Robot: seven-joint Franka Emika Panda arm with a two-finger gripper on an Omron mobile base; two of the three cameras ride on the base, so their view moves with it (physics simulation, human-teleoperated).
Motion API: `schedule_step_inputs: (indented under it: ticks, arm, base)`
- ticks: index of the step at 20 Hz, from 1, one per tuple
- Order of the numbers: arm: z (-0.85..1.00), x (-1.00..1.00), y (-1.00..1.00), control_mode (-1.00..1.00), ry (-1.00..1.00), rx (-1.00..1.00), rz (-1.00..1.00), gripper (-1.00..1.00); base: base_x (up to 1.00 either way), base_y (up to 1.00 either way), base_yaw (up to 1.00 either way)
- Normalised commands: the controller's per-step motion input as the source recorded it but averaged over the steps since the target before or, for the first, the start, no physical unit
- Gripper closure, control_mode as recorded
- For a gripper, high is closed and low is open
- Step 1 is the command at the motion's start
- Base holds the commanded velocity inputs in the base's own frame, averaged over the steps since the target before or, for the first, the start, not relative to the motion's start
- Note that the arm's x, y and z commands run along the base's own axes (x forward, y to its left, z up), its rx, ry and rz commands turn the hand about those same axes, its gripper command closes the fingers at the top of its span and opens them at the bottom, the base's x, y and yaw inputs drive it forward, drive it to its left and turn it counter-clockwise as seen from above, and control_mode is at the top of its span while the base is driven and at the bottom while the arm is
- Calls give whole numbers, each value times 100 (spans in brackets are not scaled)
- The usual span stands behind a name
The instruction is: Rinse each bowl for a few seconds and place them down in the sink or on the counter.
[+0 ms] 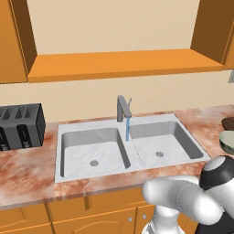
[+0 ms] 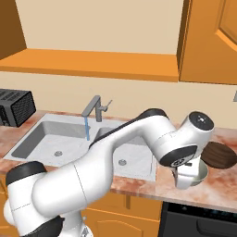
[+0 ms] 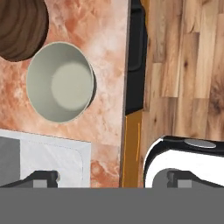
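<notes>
The gripper (image 2: 189, 177) hangs with its jaws spread wide and nothing between them, poised above the pale cream-green bowl (image 3: 60, 82) near the front edge of the counter (image 3: 105, 48), just right of the sink (image 1: 125, 148). From where I stand, the step in hand looks like the approach for the first pick-up. In the hand view the bowl sits off to one side of the line between the finger tips (image 3: 41, 178), so I judge the hand needs to shift across until one finger drops inside the rim and the other outside, then come straight down and pinch the wall. Going for the side of the rim away from the dark brown bowl (image 3: 21, 26) seems wise, since the two bowls are touching or very nearly so and a careless finger could knock the brown one.

The pale bowl is round, upright and empty, its inside smooth and creamy with a darker grey outer wall showing along one side. The brown bowl lies just behind it, towards the wall, shallower and ribbed with fine lines. A thin blue stream already runs from the faucet (image 1: 122, 108) onto the divider between the two basins, so the water is ready once a bowl is lifted.
</notes>
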Motion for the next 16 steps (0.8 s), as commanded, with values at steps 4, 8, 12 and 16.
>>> schedule_step_inputs:
  ticks: [4, 8, 12, 16]
  arm:
    - [-27, 12, -5, -100, 0, 11, 1, -100]
    - [-26, 15, 0, -100, 0, 11, 1, -100]
    - [-24, 15, 0, -100, 0, 8, 0, -100]
    - [-30, 10, -2, -100, -3, 4, 0, -100]
  base:
    - [0, 0, 0]
    - [0, 0, 0]
    - [0, 0, 0]
    - [0, 0, 0]
